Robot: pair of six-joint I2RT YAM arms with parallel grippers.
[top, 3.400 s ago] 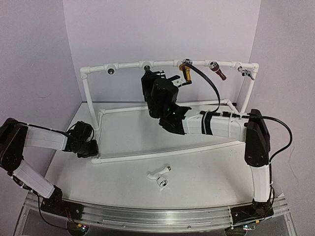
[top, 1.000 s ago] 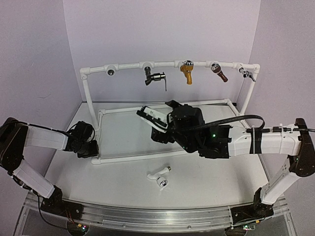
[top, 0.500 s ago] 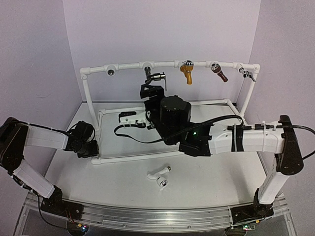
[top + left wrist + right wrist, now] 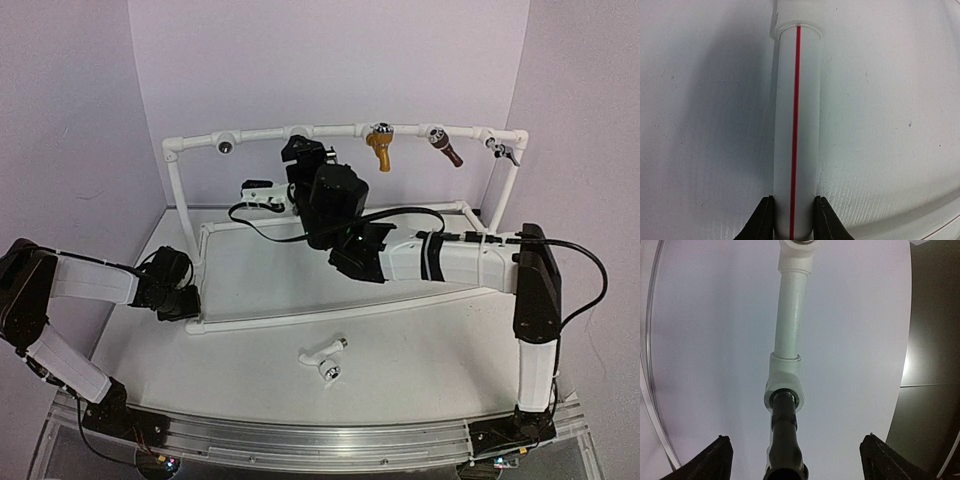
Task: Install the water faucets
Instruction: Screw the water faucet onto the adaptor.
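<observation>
Black tap [image 4: 785, 440] in fitting [image 4: 784, 377]; white tap [image 4: 320, 353] on table [image 4: 420, 370].

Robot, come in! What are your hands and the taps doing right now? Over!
Left end effector clamped on frame pipe. Right end effector open, straddling black tap seated in top-rail fitting. White tap loose on table. No obstruction seen.

The top camera sits high up behind the 2 arms [image 4: 470, 262] and looks down and forward, far enough to see the whole table [image 4: 420, 370] and frame [image 4: 181, 200]. The left wrist camera looks down from very near at the low pipe [image 4: 795, 125]; the top view has this spot at the frame's near left corner [image 4: 197, 325]. The right wrist camera looks up along the top bar [image 4: 790, 315], very close; the top view shows that bar [image 4: 258, 133] too
</observation>
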